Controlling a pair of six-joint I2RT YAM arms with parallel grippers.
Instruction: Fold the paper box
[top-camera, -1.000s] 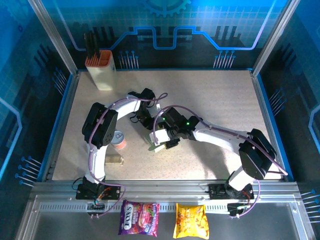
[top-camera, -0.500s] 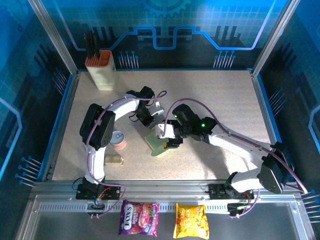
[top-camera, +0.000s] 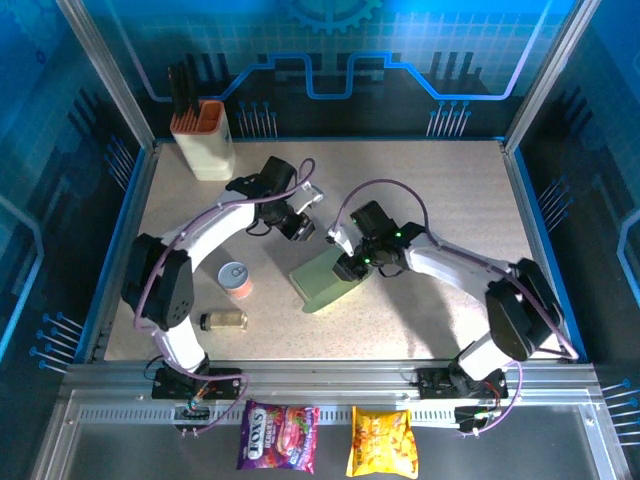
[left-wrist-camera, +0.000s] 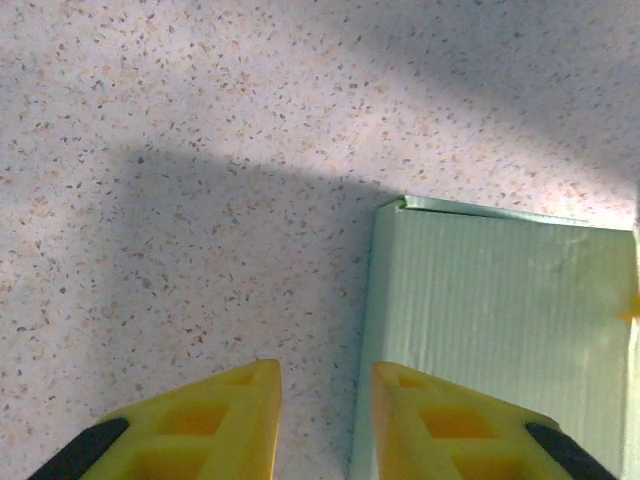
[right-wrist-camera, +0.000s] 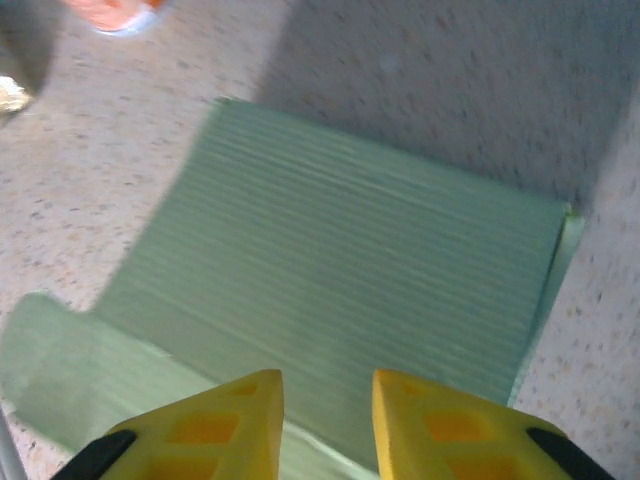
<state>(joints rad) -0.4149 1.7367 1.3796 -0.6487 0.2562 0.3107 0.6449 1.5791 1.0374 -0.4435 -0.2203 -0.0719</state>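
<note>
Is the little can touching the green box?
Apart. The top view shows a strip of bare table between the can and the box.

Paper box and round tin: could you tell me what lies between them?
Only bare speckled table separates tin and paper box, seen from the top view.

paper box (top-camera: 322, 283) | pale mint-green, ribbed | lying flat, centre | end flap out

Top camera overlooks the speckled beige desk (top-camera: 450, 190); wrist cameras look closely down; all share the mint-green cardboard box (top-camera: 325, 282).
</note>
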